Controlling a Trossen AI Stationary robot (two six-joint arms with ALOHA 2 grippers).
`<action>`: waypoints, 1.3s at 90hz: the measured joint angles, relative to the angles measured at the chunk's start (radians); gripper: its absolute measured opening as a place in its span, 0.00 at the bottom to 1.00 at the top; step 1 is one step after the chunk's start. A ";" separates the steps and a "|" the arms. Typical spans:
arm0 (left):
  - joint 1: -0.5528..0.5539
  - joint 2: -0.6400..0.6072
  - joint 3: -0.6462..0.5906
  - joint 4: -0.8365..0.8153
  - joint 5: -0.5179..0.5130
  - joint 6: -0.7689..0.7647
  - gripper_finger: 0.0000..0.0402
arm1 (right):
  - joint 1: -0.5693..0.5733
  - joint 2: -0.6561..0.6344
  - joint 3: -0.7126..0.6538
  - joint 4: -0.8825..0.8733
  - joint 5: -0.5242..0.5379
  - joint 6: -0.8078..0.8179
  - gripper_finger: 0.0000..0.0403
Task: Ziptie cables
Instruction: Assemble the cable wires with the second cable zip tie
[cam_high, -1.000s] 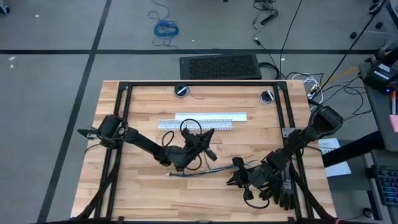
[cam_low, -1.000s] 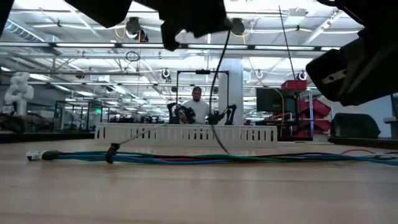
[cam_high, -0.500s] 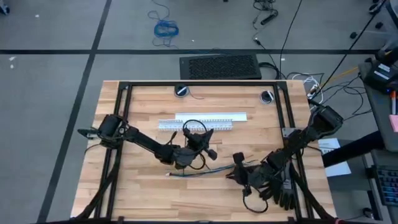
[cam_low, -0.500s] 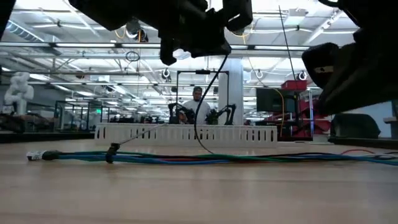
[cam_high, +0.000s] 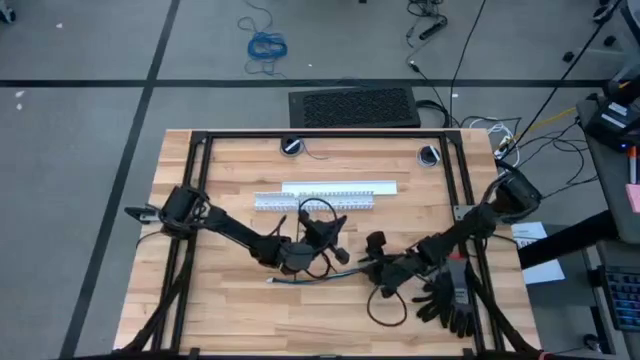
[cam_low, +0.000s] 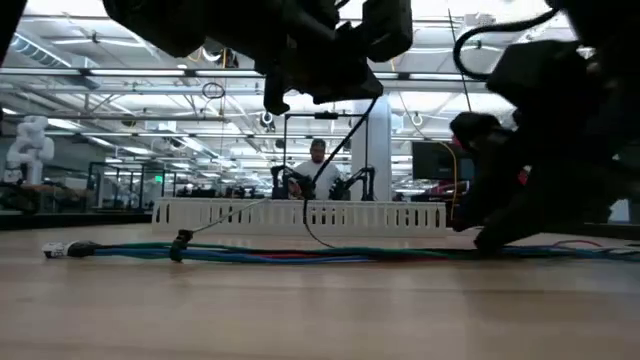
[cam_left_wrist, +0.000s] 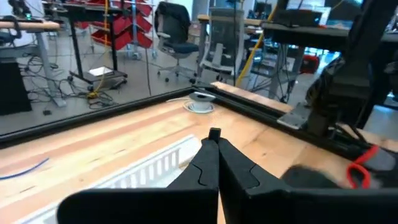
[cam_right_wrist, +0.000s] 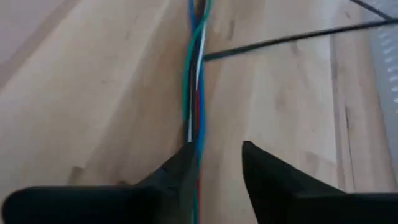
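The cables (cam_right_wrist: 195, 74), lying flat mid-table, look light and limp, best pinched low where the right gripper (cam_right_wrist: 214, 163) spreads its jaws, while the left gripper (cam_left_wrist: 214, 146), pressed shut, hovers above.

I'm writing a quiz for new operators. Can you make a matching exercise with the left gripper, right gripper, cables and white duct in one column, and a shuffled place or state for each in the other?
1. left gripper
2. right gripper
3. cables
4. duct

A. blue, green and red strands lying on the table
B. raised, jaws shut on a ziptie
C. white, slotted, beyond the cables
D. low at the table, jaws open at the cables

Pairs: 1-B, 2-D, 3-A, 4-C
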 joint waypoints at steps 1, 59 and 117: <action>0.000 0.000 0.000 0.000 0.000 0.000 0.00 | -0.005 0.002 0.000 0.002 -0.013 0.003 0.32; -0.002 0.000 0.000 -0.001 0.011 0.000 0.00 | -0.097 0.075 0.007 0.011 -0.297 0.240 0.05; -0.005 0.001 0.000 -0.062 0.067 -0.079 0.00 | -0.070 -0.084 -0.007 -0.126 -0.307 0.250 0.00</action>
